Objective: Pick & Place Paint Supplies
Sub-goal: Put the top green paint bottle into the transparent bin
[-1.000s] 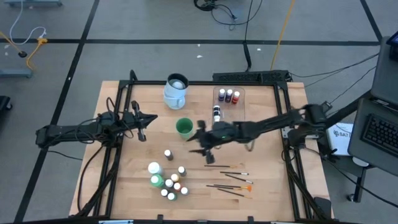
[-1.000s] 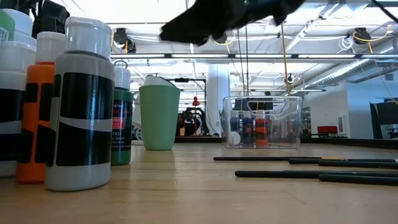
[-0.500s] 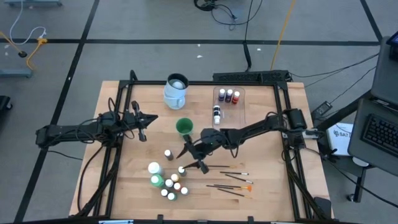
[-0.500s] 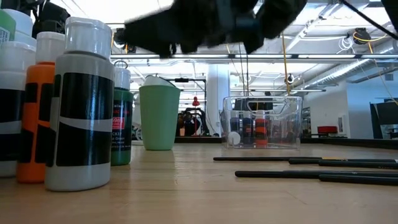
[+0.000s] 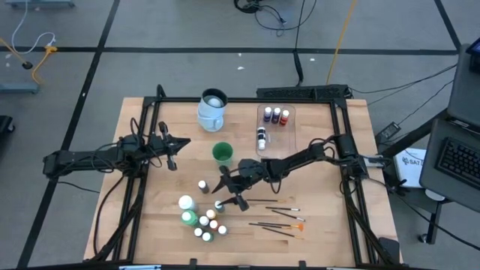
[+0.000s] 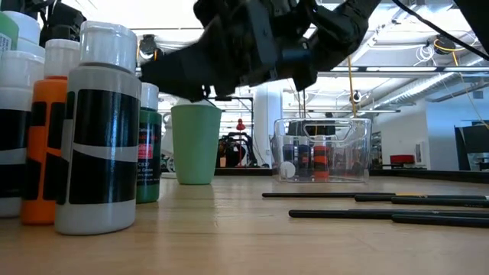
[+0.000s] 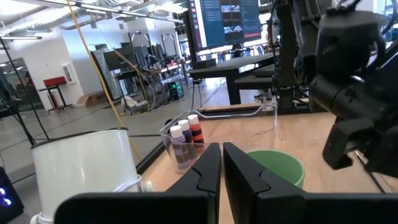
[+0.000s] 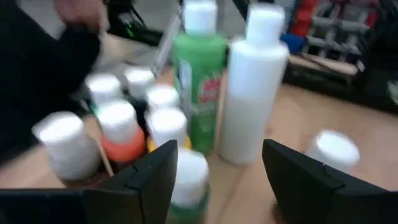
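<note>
Seen only from right wrist: right gripper (image 8: 217, 177) part open, empty, facing green bottle (image 8: 200, 81); left gripper (image 7: 221, 168) shut beside green cup (image 7: 277, 167)

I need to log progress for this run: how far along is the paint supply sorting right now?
Done: four small bottles already sit in the clear tub. In hand: nothing yet; the right hand is open and empty, hovering at the cluster of small bottles near the front edge. The left hand waits shut at the left side. Left: that cluster, the white bottle, the green bottle and the brushes.
</note>
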